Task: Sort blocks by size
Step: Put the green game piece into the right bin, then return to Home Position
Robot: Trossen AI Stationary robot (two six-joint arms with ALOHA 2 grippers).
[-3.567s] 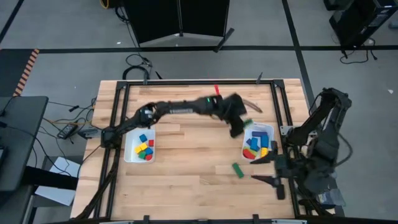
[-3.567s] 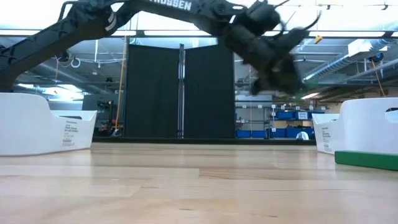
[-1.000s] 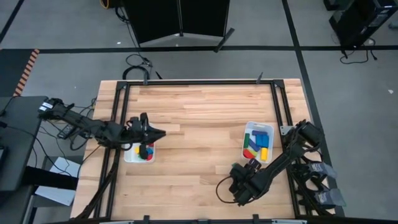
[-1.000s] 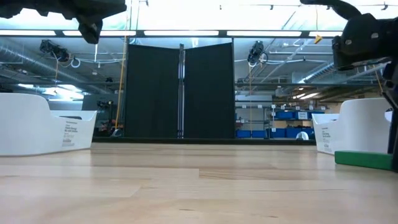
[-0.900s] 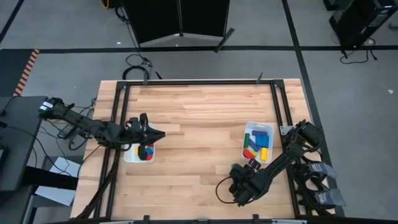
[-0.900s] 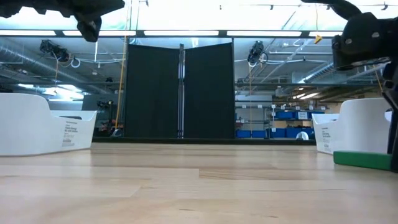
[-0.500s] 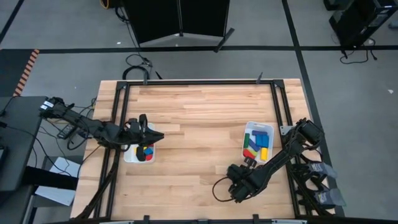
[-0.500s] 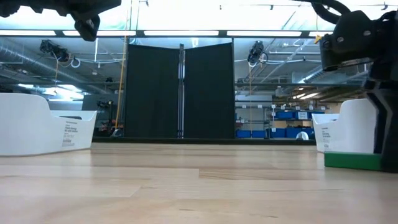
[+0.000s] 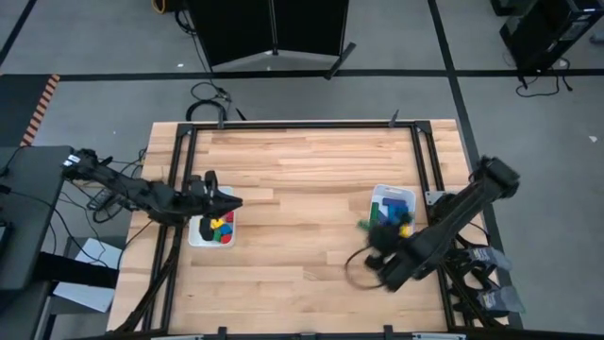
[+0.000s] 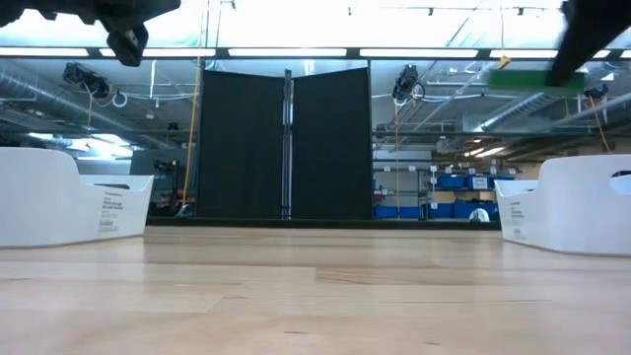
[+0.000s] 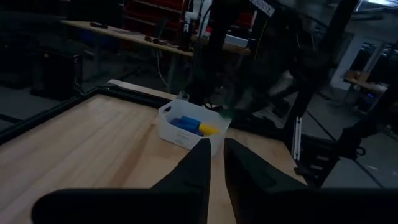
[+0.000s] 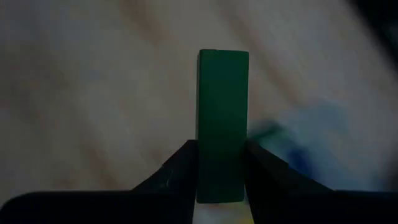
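The right gripper (image 12: pixel 222 177) has its 2 fingers closed tight on a long green block (image 12: pixel 222 124). The block sticks straight out past the fingertips. From above, this gripper (image 9: pixel 370 229) is up off the table (image 9: pixel 302 170), just beside the near left edge of the right white bin (image 9: pixel 407 197). That bin holds blue, yellow and green blocks. From the low view, the green block (image 10: pixel 532 78) shows high in the air, but it looks smeared.

The left gripper (image 11: pixel 214 163) has its fingers almost together and holds nothing. It waits over the left white bin (image 9: pixel 195 234), which holds small red, blue, yellow and green blocks (image 9: pixel 221 227).
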